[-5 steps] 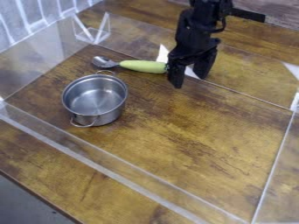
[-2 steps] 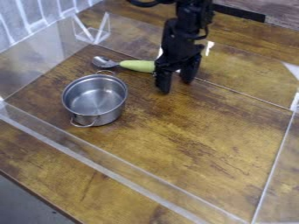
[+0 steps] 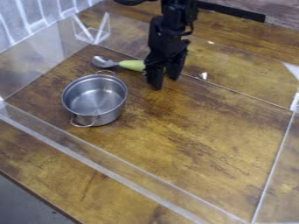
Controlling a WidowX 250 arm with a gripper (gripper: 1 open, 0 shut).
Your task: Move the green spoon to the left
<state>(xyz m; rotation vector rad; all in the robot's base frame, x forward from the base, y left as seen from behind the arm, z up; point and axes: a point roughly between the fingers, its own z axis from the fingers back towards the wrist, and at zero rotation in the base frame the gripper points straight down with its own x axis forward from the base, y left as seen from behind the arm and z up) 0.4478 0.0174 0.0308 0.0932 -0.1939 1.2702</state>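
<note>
Green spoon (image 3: 126, 64): rounded plastic handle, metal bowl

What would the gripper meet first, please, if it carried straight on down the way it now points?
Most likely the green spoon's handle end, just under the gripper; depth is unclear, so it might meet the wooden table beside it.

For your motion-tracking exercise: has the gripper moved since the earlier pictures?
Yes. The gripper has shifted left across the picture, toward the steel pot, and now stands at the green spoon handle's end.
</note>
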